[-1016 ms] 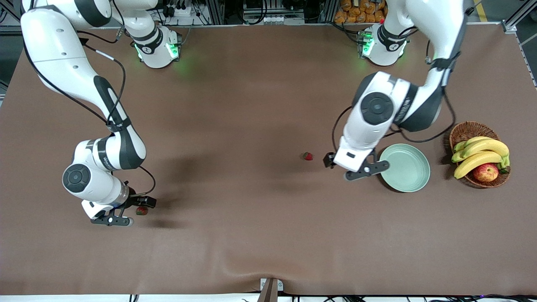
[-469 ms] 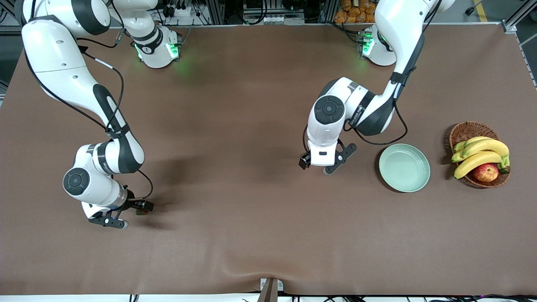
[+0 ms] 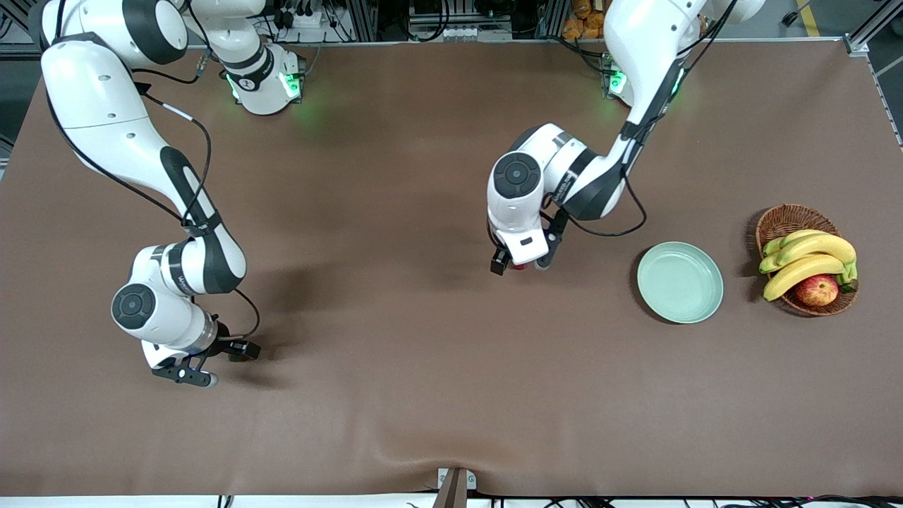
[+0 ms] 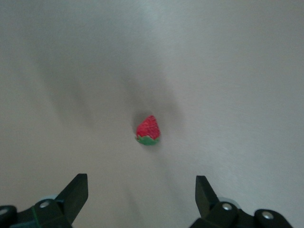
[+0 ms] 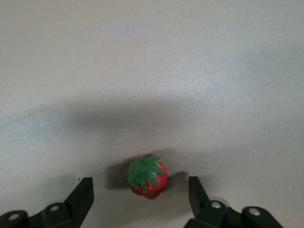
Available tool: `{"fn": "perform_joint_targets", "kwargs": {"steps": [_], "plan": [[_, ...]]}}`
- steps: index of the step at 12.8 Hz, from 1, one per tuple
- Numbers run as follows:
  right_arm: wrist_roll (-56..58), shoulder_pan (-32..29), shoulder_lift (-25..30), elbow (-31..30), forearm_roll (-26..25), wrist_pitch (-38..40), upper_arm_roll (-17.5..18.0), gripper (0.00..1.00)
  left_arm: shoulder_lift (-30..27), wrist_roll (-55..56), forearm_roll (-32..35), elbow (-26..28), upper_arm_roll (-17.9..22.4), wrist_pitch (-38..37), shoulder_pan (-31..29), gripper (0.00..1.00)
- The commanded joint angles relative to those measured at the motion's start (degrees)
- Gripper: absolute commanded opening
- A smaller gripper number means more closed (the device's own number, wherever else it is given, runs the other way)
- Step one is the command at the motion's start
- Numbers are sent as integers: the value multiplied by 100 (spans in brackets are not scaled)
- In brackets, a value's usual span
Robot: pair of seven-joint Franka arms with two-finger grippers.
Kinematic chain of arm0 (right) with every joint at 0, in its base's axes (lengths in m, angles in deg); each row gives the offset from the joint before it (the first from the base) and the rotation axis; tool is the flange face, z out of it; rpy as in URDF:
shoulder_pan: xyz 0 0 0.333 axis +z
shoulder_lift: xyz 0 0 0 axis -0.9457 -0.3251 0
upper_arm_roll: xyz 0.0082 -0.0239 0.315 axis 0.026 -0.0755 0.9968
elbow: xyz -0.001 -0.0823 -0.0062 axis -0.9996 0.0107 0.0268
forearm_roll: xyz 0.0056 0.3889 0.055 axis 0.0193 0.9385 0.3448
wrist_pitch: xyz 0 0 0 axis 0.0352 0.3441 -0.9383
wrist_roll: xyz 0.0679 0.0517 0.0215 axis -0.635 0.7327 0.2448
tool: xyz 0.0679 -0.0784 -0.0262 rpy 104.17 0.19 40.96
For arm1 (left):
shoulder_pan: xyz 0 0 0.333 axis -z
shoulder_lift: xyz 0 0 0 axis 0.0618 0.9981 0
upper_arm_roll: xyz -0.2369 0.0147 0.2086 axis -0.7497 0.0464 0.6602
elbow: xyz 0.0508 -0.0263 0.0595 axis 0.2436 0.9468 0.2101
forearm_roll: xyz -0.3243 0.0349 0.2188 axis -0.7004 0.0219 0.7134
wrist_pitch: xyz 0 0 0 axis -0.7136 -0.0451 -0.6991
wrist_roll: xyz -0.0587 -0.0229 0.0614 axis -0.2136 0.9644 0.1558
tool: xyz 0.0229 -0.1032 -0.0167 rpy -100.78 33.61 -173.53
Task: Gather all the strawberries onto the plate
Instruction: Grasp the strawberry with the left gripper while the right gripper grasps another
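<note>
The left gripper [image 4: 140,199] hangs over the middle of the table with its fingers spread wide, and a strawberry [image 4: 148,130] lies on the cloth between and just ahead of the fingertips; in the front view only a sliver of that berry [image 3: 518,267] shows under the left gripper [image 3: 520,262]. To do this pick well, I would judge the left gripper should come straight down until the berry sits level between the pads, then close gently on the red flanks, since so small and rounded a thing could squirt out if pinched off centre. In the left wrist view the berry's long axis runs from its leafy cap, which faces the gripper, to its red tip, which points away from it, so it lies roughly crosswise to the closing line. The right gripper [image 5: 141,199] is low over the table at the right arm's end, fingers also wide apart, with a second strawberry [image 5: 147,176] lying between them but not yet clamped; its green cap faces up toward the wrist camera, so its long axis looks close to upright. The plate [image 3: 680,282] lies empty toward the left arm's end, well apart from both berries and beside the wicker basket [image 3: 784,219] of fruit.
</note>
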Motion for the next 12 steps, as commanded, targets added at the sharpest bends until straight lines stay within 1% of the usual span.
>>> {"fn": "perform_joint_targets", "kwargs": {"steps": [1,2,4,5,6,8,9,12], "plan": [[-118,-67,-143,194,-116,14,76,83,178,478,-30,252,43,759,-31,100],[-118,-67,-143,194,-124,5,76,80,187,489,-21,419,61,981,-39,100],[-118,-58,-152,194,-124,-4,76,60,214,481,127,491,61,1035,-136,100],[-109,-67,-152,194,-133,-4,76,49,240,489,207,500,61,1044,-127,100],[-100,-67,-152,194,-133,-4,76,36,301,490,225,474,70,1079,-153,100],[-56,-76,-152,194,-133,-12,76,7,380,498,225,465,61,1333,-250,100],[-56,-76,-143,194,-133,-65,76,0,459,490,225,465,61,1439,-216,100],[-12,-59,-73,281,-116,-13,84,0,661,498,225,456,70,1694,-215,100]]}}
